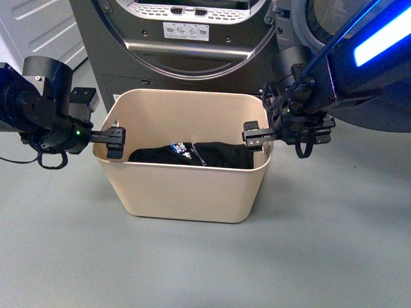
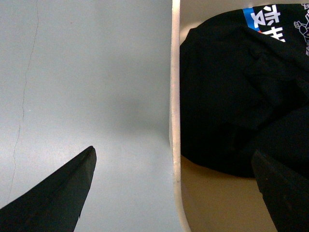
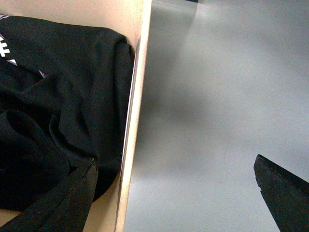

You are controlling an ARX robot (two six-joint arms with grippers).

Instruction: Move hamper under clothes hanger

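Observation:
The beige hamper [image 1: 186, 192] stands on the grey floor in the front view, holding a black garment [image 1: 205, 155] with white and blue print. My left gripper [image 1: 115, 142] is open and straddles the hamper's left short wall. My right gripper [image 1: 257, 136] is open and straddles the right short wall. In the left wrist view the rim [image 2: 175, 121] runs between the fingers [image 2: 63, 193] of the left gripper [image 2: 173, 152], touching neither. The right wrist view shows the same at the right gripper [image 3: 175, 161]: the rim [image 3: 137, 96] lies near the inner finger. The clothes hanger is out of view.
A dark grey dryer [image 1: 186, 58] with a round door stands directly behind the hamper. A white panelled surface [image 1: 38, 29] shows at the far left. Grey floor [image 1: 192, 269] lies in front of and beside the hamper. A thin crack [image 2: 21, 96] runs along the floor.

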